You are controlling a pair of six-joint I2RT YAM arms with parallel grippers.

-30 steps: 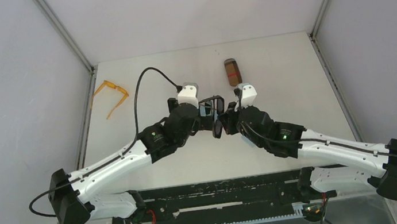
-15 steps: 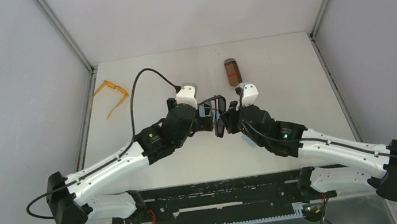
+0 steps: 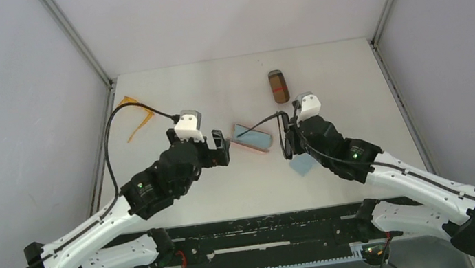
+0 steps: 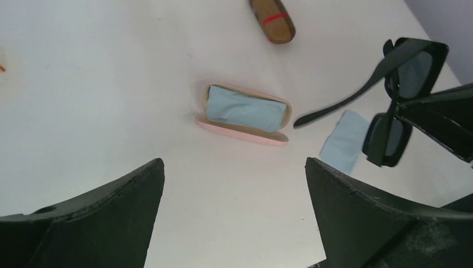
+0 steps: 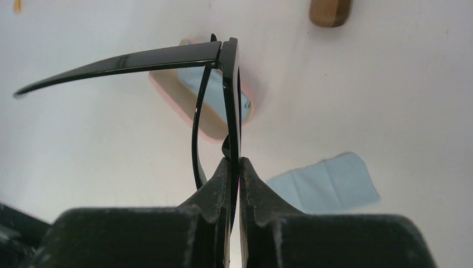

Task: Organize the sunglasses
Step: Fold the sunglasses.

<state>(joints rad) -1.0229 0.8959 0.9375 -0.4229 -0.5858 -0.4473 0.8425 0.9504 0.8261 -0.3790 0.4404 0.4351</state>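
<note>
I take the open pink oblong case (image 4: 240, 134), lined with a light-blue cloth (image 4: 242, 109), as my landmark. My right gripper (image 5: 234, 167) is clenched on the front of the small black dark-lensed sunglasses (image 5: 230, 84), holding them up off the table just right of the case. The frame stands on edge. One arm is swung out and reaches left over the case; the other looks folded, though I can't be sure from these views.

My left gripper (image 4: 234, 164) is released, jaws wide and holding nothing, just off the case's left end. The case's long axis runs between the two grippers, so I judge the frame must turn to lie along it. The translucent orange-framed sunglasses (image 3: 135, 116) lie well left of the case.
</note>
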